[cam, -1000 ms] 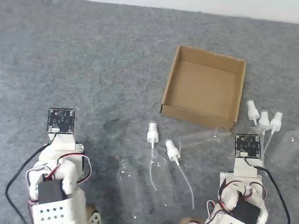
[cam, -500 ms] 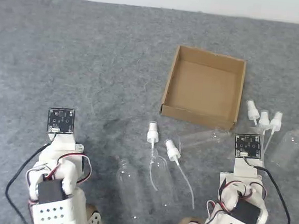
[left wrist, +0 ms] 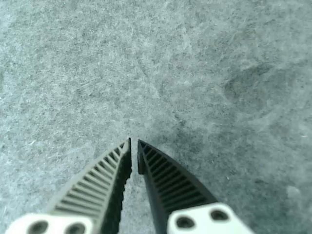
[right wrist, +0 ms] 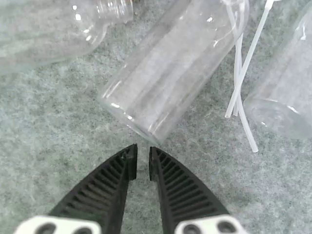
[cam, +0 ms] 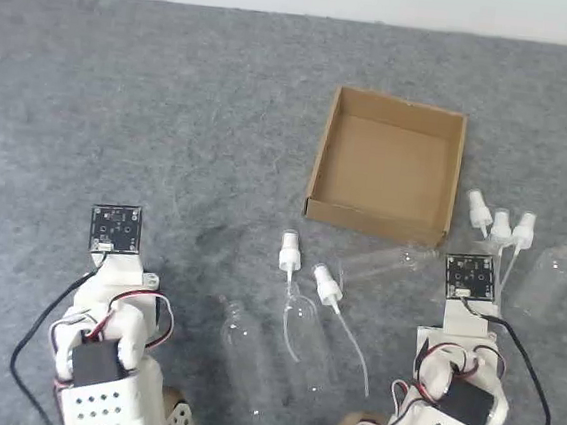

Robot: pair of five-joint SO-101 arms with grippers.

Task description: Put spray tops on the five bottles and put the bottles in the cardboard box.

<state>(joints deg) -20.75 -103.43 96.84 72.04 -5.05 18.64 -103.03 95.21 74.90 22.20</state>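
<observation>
One cardboard box [cam: 388, 167] stands on the grey worktop [cam: 173, 111], its brown floor bare. Outside it, a long bottle [cam: 389, 261] lies along the front wall, near two spray tops [cam: 290, 253]. Right wrist view shows a bottle [right wrist: 170, 73], its base facing the right claw [right wrist: 140, 153], closed to a slit, gripping nothing; the left claw [left wrist: 134, 146] likewise.

Soft, even light over my table, with no hard shadows.
From above, the grey mat [cam: 173, 111] is bright and evenly lit, and the cardboard box [cam: 388, 167] has only faint shade along its inner walls. Small white glints sit on the clear bottle [right wrist: 170, 68] just ahead of my right gripper [right wrist: 139, 148]. A dim, soft-edged shadow lies on the mat by my left gripper [left wrist: 134, 142].
</observation>
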